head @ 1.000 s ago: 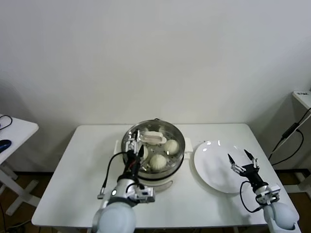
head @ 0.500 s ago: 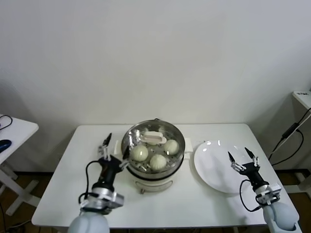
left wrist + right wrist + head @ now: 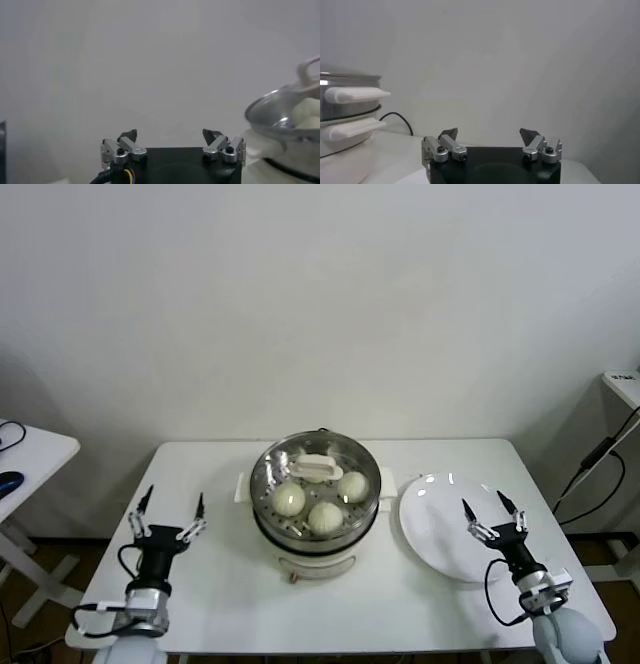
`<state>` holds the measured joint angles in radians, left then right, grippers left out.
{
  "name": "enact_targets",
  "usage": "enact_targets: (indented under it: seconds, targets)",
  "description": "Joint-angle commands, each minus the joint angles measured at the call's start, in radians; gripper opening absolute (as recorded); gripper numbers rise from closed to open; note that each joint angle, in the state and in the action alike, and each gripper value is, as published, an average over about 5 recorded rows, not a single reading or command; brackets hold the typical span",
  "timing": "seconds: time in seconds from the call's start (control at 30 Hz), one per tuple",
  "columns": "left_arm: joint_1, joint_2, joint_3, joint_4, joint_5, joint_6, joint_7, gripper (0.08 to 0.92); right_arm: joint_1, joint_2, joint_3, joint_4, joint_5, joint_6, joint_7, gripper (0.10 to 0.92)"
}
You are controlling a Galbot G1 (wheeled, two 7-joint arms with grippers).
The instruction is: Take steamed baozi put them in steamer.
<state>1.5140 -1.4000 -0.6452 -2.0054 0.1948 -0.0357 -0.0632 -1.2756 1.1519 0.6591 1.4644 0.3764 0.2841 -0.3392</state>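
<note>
The steamer [image 3: 316, 504] stood upright at the middle of the white table [image 3: 420, 584], its side handles pointing left and right. A glass lid [image 3: 316, 469] with a white handle covered it, and three steamed baozi [image 3: 324, 516] showed through the glass on the perforated tray, domes up. The left gripper [image 3: 170, 511] hovered over the table's left part, jaws spread and empty. The right gripper [image 3: 491, 513] hung above the empty white plate [image 3: 440, 534], jaws likewise spread.
</note>
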Motion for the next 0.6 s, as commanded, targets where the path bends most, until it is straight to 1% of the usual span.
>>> enact_targets:
  seconds: [0.03, 0.17, 0.33, 0.6]
  targets:
    - [-0.042, -0.004, -0.102, 0.262, -0.220, -0.139, 0.003, 0.823, -0.038, 0.002, -0.016, 0.047, 0.020, 0.004, 0.036, 0.823]
    - [-0.065, -0.005, -0.096, 0.305, -0.181, -0.176, 0.023, 0.823, -0.085, -0.001, -0.033, 0.085, 0.042, 0.007, 0.089, 0.823]
    - [-0.071, -0.004, -0.086, 0.314, -0.182, -0.170, 0.027, 0.823, -0.152, -0.022, -0.067, 0.148, 0.063, 0.016, 0.159, 0.823]
    - [-0.078, 0.003, -0.095, 0.351, -0.186, -0.187, 0.031, 0.823, -0.220, -0.104, -0.119, 0.194, 0.081, 0.030, 0.205, 0.823]
